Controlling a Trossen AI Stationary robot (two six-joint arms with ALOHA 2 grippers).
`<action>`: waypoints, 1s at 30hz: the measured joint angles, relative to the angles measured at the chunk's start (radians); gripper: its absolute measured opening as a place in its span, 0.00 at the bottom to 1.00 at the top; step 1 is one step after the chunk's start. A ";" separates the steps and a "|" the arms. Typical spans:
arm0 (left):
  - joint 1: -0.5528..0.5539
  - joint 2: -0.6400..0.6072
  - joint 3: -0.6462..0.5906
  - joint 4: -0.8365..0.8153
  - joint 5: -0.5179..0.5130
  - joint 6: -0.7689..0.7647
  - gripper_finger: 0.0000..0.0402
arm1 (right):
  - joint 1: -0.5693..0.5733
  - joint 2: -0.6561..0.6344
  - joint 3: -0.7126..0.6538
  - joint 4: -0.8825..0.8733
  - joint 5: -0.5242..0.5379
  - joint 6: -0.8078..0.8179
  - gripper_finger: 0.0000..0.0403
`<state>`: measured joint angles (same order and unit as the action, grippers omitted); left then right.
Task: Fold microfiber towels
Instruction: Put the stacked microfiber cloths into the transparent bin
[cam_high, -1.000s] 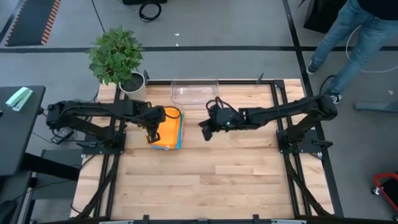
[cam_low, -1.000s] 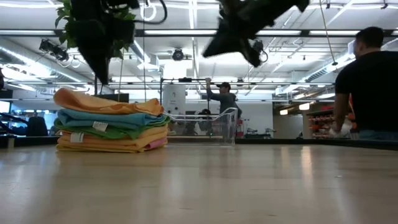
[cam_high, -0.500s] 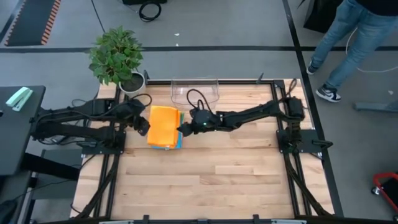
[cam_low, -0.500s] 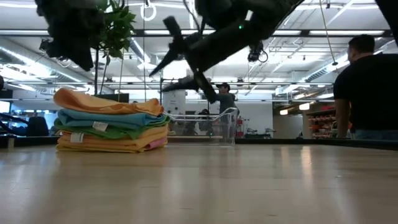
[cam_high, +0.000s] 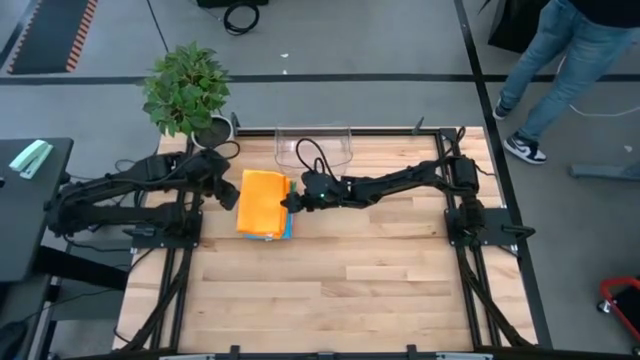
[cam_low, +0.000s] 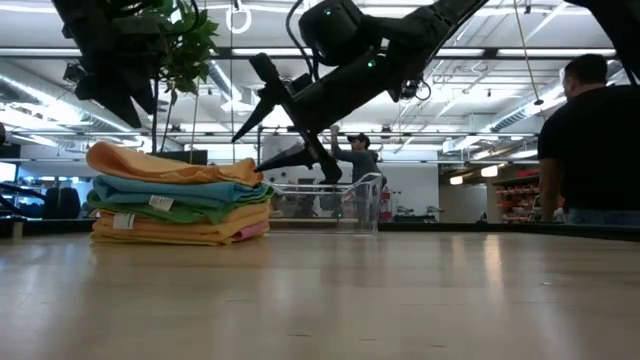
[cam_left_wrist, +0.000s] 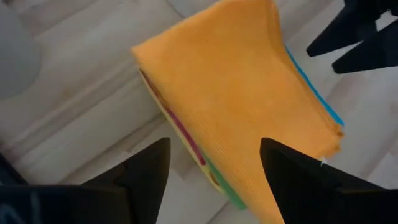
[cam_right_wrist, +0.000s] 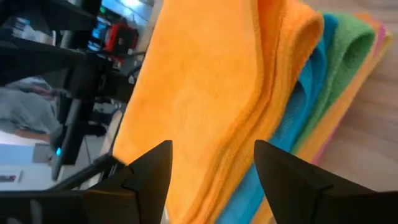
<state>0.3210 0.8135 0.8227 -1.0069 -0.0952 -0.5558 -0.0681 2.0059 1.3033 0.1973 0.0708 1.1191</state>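
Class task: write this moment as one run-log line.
towels: folded, stacked | left gripper: open beside stack | right gripper: open at stack's edge | bin: behind stack

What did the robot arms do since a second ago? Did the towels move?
The right gripper swung in from mid-table to the right edge of the towel stack and opened its jaws. The left gripper pulled back off the stack's left side and opened too. Neither holds anything now. The stack, the bin and the plant stayed put.
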 joint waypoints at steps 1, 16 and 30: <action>0.012 0.000 0.000 -0.001 -0.001 0.011 0.64 | 0.000 0.007 0.000 0.010 0.009 0.000 0.58; 0.160 -0.056 -0.196 0.126 0.126 0.031 0.61 | 0.000 0.031 -0.002 0.006 0.005 0.013 0.58; 0.160 -0.056 -0.195 0.146 0.129 0.045 0.58 | 0.012 0.013 -0.001 -0.007 0.013 -0.001 0.58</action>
<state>0.4814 0.7578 0.6277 -0.8612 0.0334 -0.5110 -0.0563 2.0189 1.3025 0.1901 0.0840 1.1183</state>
